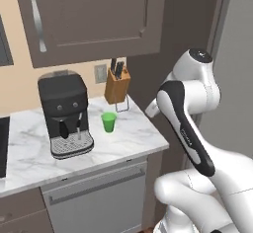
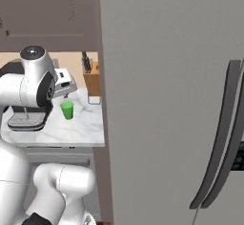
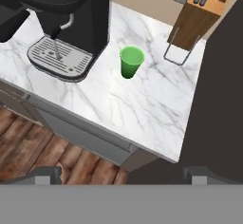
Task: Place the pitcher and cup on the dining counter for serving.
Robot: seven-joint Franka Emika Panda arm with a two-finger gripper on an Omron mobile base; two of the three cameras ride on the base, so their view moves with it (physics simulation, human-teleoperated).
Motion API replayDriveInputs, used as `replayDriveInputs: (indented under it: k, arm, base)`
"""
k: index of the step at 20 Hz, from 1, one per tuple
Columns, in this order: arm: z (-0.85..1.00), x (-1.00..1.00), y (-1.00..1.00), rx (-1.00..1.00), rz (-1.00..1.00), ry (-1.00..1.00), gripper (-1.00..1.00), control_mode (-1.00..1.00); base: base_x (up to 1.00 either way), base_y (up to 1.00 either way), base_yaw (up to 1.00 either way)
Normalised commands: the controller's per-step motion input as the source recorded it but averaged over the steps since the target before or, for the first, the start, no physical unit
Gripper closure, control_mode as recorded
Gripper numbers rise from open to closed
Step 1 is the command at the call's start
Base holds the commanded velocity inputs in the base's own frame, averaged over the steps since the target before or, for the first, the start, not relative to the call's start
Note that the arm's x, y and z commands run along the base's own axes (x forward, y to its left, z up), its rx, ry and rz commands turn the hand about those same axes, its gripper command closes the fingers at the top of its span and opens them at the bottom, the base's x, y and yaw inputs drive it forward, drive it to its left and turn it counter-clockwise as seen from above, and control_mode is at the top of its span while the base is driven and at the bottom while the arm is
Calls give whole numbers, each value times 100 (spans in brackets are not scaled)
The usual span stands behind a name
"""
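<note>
One cup stands upright on the marble tabletop, just above centre in the hand view. From the hand at the bottom edge of that view, it lies straight ahead and well apart, slightly right of the midline between the fingertips. Its long axis is vertical, with the open mouth up. The hand is open and empty, its two tips spread wide at the lower left and lower right of the frame. In the left base view the cup sits at centre, between the coffee machine on its left and the knife block at its upper right. The cup is small, bright green, and tapers toward the base. It appears empty.
</note>
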Motion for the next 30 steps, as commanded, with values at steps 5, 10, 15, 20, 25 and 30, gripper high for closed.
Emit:
replayDriveInputs:
  k: [5,10,15,20,25,30]
  arm:
    - [0,0,0,0,0,0,-100,100]
    - [0,0,0,0,0,0,-100,100]
    - [0,0,0,0,0,0,-100,100]
    - [-5,37,2,0,-3,1,-100,-100]
    - [-24,83,6,0,-13,11,-100,-100]
    - [-41,61,0,15,-16,16,-100,-100]
  base:
    - [36,0,11]
    - [26,-12,17]
    - [11,-7,12]
    - [0,0,0]
    - [0,0,0]
    - [0,0,0]
